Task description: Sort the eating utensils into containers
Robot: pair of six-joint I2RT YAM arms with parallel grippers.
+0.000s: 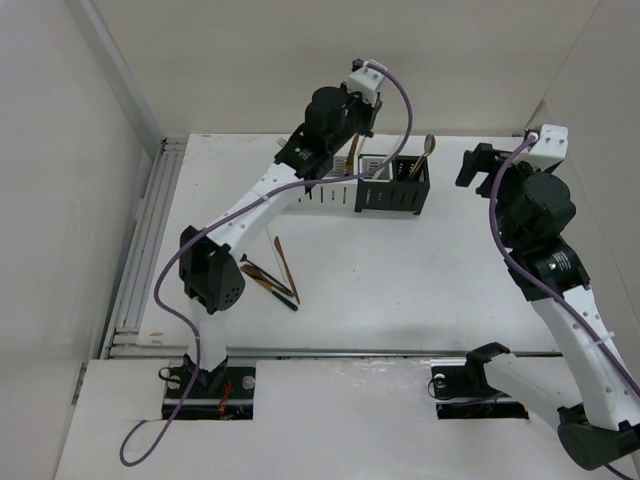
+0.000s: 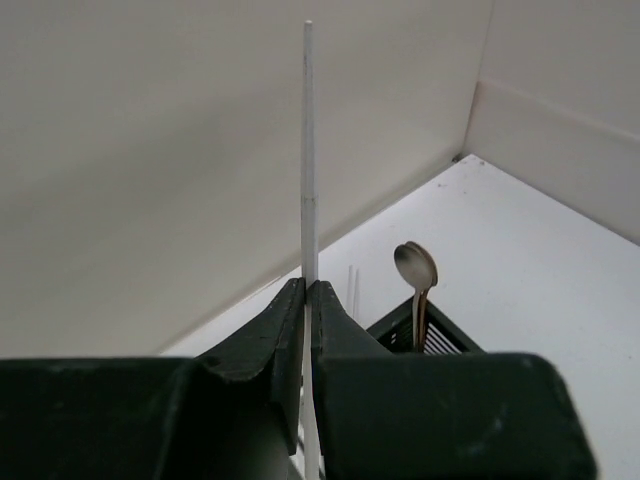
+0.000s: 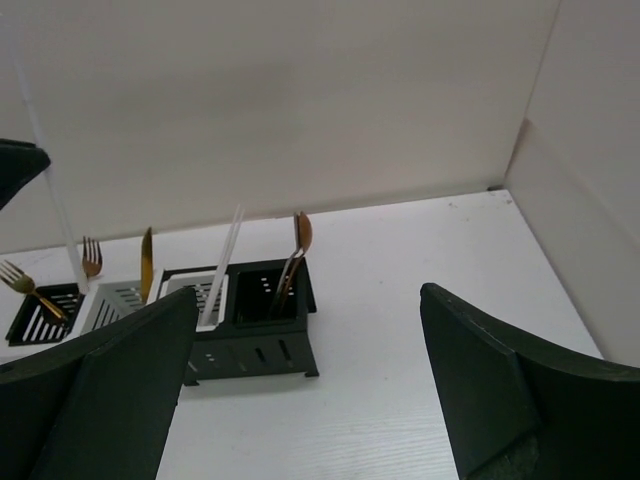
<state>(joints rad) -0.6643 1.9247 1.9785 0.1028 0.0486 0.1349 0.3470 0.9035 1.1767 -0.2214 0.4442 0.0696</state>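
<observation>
My left gripper is shut on a thin white stick and holds it upright above the row of containers. In the top view the left gripper hangs over the middle of the row. A spoon stands in the end black box. The right wrist view shows the black box, a white box with a white stick, a gold knife and forks. My right gripper is open and empty, right of the row.
Several loose utensils, copper and dark-handled, lie on the table left of centre, near the left arm's elbow. White walls close in the back and right sides. A metal rail runs along the table's left edge.
</observation>
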